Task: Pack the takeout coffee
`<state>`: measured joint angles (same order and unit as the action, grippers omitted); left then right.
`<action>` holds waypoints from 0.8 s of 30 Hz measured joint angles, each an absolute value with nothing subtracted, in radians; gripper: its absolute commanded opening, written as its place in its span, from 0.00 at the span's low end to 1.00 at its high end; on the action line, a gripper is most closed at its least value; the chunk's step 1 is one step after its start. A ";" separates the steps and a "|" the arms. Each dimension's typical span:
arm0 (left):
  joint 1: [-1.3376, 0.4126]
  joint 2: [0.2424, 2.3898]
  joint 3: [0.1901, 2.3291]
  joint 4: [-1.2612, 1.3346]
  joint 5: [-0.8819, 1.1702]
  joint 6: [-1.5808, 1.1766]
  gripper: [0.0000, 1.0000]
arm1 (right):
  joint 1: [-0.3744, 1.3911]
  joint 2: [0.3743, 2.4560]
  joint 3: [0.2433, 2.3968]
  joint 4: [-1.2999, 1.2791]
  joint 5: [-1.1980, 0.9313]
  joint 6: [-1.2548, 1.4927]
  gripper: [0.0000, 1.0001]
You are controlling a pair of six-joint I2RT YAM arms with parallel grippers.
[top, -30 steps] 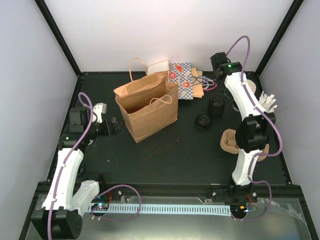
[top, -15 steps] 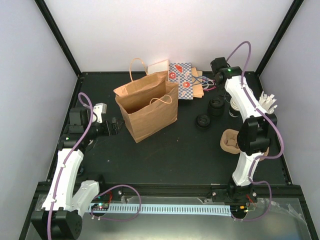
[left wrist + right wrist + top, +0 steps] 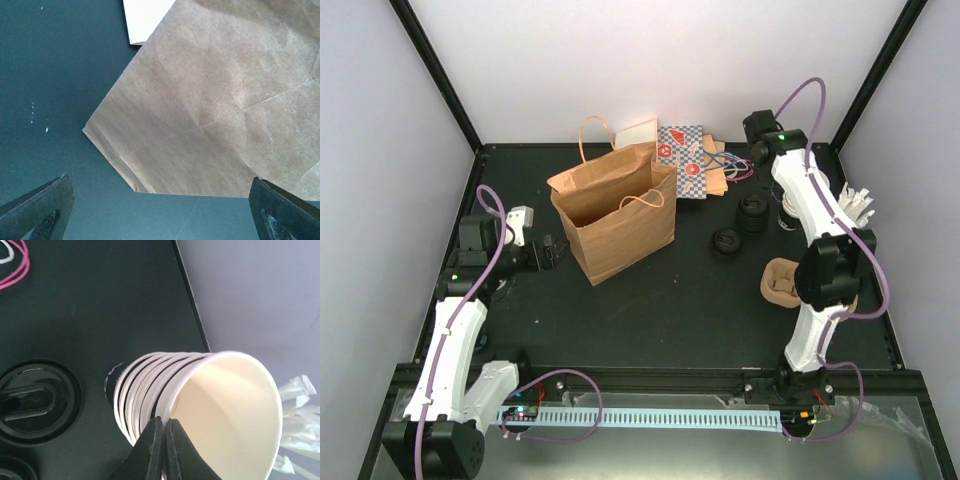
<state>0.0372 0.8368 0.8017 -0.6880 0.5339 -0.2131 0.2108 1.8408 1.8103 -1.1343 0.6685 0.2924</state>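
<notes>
No cup with a lid on it shows in any view. A stack of several cream-white paper cups point(image 3: 150, 390) without lids stands at the back right, and it also shows in the top view point(image 3: 787, 213). My right gripper point(image 3: 164, 422) is shut on the rim of the top cup point(image 3: 230, 415) of that stack. Loose black lids point(image 3: 753, 212) lie next to the stack, one close to it in the right wrist view point(image 3: 37, 402). My left gripper point(image 3: 550, 252) is open and empty, held up beside the open brown paper bag point(image 3: 615, 215), whose side fills the left wrist view point(image 3: 225, 100).
Another black lid point(image 3: 726, 242) lies in front of the lid stack. A tan cardboard piece point(image 3: 780, 282) sits at the right. White packets point(image 3: 857, 203) stand by the right wall. Patterned bags point(image 3: 685, 160) lie behind the brown bag, near pink cord point(image 3: 12, 262).
My right wrist has shifted slightly to the right over the cup stack, which now shows under the arm. The left arm has not moved.
</notes>
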 measured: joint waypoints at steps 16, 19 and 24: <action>0.031 0.837 0.802 -0.688 0.526 -0.213 0.98 | 0.208 1.813 1.877 -1.137 0.622 0.273 0.01; 0.031 0.836 0.802 -0.688 0.525 -0.213 0.99 | 0.208 1.852 1.905 -1.122 0.619 0.269 0.01; 0.030 0.826 0.801 -0.688 0.523 -0.213 0.98 | 0.208 1.852 1.880 -1.147 0.637 0.268 0.01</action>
<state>0.0303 0.8265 0.8013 -0.6876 0.5228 -0.2131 0.2081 1.8523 1.8805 -1.1473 0.6373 0.2680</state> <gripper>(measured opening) 0.985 0.034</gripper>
